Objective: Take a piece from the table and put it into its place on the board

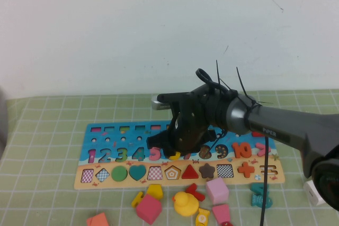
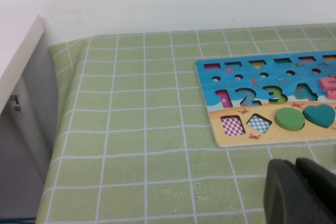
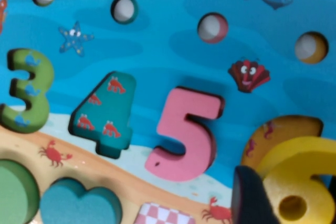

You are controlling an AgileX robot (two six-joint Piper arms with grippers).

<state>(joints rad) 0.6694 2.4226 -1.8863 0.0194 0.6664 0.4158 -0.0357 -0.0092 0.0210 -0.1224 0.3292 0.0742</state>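
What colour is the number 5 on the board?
Pink, clearest in the right wrist view: the 5 sits between the teal 4 and the yellow 6.

Right gripper (image 1: 177, 149) hung low over board (image 1: 106, 144), partly hiding numerals six and seven in high view; fingertips lost in dark bulk. Yellow 6 (image 3: 302, 182) was cut by right wrist view's edges, dark finger (image 3: 252, 198) covering its side. Left gripper (image 2: 302, 192) showed only as dark blurred corner, cropped. Board's far end was out of left wrist view.
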